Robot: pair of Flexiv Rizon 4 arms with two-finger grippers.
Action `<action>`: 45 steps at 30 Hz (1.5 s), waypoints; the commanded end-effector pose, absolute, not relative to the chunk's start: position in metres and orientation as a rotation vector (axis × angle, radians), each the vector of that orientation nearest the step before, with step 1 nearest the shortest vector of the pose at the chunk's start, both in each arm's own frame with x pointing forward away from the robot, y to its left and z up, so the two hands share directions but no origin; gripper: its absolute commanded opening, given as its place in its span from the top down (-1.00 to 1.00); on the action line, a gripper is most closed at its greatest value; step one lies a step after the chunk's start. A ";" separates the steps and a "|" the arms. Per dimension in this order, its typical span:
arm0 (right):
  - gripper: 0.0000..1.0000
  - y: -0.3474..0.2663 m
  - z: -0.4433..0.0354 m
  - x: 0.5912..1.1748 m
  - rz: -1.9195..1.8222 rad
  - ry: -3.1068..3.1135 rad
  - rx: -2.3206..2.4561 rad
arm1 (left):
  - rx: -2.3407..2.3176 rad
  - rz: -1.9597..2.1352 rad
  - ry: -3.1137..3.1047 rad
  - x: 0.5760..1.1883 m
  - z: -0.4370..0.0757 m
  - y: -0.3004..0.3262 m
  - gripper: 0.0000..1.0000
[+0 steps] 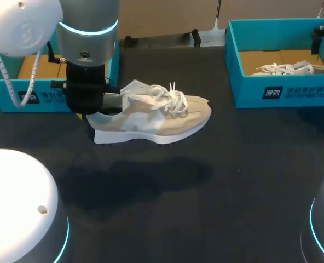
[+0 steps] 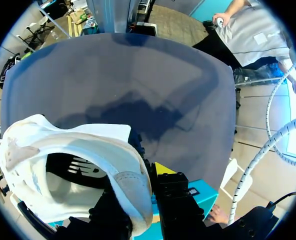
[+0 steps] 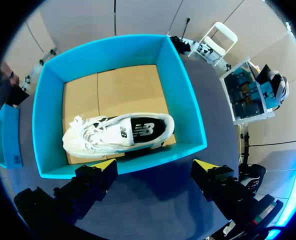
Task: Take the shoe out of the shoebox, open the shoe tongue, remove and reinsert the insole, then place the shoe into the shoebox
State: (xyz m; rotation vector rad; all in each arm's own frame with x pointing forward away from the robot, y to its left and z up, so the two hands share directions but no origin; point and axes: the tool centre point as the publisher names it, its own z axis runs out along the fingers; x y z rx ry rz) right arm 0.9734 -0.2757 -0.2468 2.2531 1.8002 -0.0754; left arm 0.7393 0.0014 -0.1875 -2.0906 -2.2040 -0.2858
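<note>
Shoe mid-table, pinched by left hand; right hand spread above shoebox.

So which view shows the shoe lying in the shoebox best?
The right wrist view: the boxed shoe lies whole below the camera, opening up. The head view shows only its top over the shoebox wall; the left wrist view misses it.
</note>
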 end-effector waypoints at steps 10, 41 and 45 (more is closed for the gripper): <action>-1.00 -0.276 -0.247 0.973 -0.073 1.799 2.252 | -2.093 -0.286 -2.205 0.739 -0.186 0.002 1.00; -1.00 -0.276 -0.247 0.973 -0.073 1.799 2.252 | -2.059 -0.273 -2.233 0.700 -0.206 -0.070 1.00; -1.00 -0.276 -0.247 0.973 -0.073 1.799 2.252 | -2.059 -0.273 -2.233 0.700 -0.206 -0.070 1.00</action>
